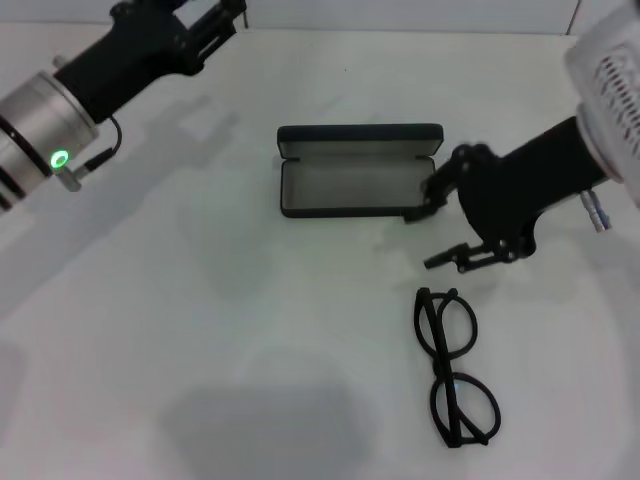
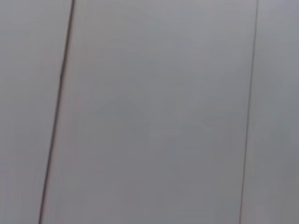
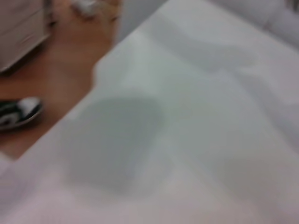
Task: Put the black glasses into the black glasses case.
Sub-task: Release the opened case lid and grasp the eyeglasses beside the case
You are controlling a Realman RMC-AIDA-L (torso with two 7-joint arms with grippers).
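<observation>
The black glasses case [image 1: 350, 185] lies open in the middle of the white table, its grey lining facing up and its lid standing along the far side. The black glasses [image 1: 455, 368] lie folded on the table nearer to me and to the right of the case, one lens behind the other. My right gripper [image 1: 433, 233] hangs open between them, just off the case's right end, with nothing between its fingers. One fingertip [image 1: 428, 200] is close to the case's corner; I cannot tell if it touches. My left gripper [image 1: 215, 22] is raised at the far left, away from both.
The right wrist view shows the white table [image 3: 210, 116] and its edge, with a wooden floor [image 3: 60, 60] beyond. The left wrist view shows only a plain grey surface [image 2: 154, 116] crossed by two thin dark lines.
</observation>
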